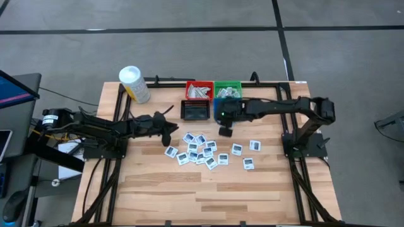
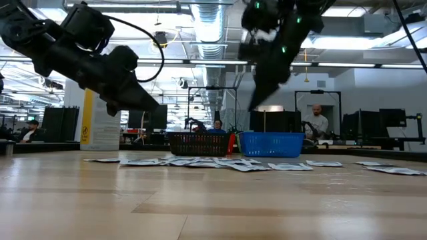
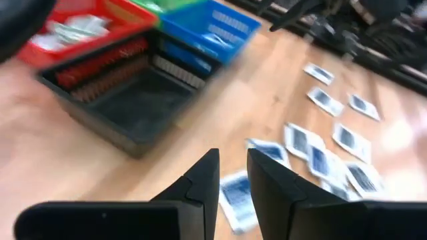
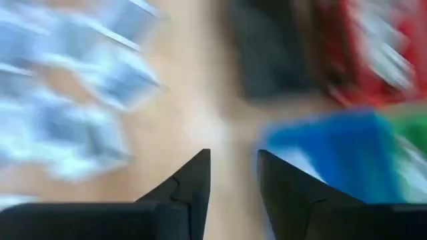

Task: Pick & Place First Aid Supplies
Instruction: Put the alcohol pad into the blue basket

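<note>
Several square white packets with blue print, the first aid supplies (image 1: 199,150), lie flat and scattered on the wooden table's middle. Three more (image 1: 246,151) lie toward the right. My left gripper (image 1: 169,129) hangs open above the table, left of the heap, with nothing between its fingers (image 3: 203,180). A packet (image 3: 235,197) shows on the table beyond them. My right gripper (image 1: 225,132) hangs open in the air above the table, just near of the blue bin (image 4: 327,150), nothing between its fingers (image 4: 190,183).
At the table's far side stand a red bin (image 1: 199,90) holding pale strips, a green bin (image 1: 228,88), a black bin (image 1: 196,111) and the blue bin (image 2: 270,143). A white tub with a yellow label (image 1: 134,84) stands at the far left. Bare wood (image 1: 208,195) lies near the front edge.
</note>
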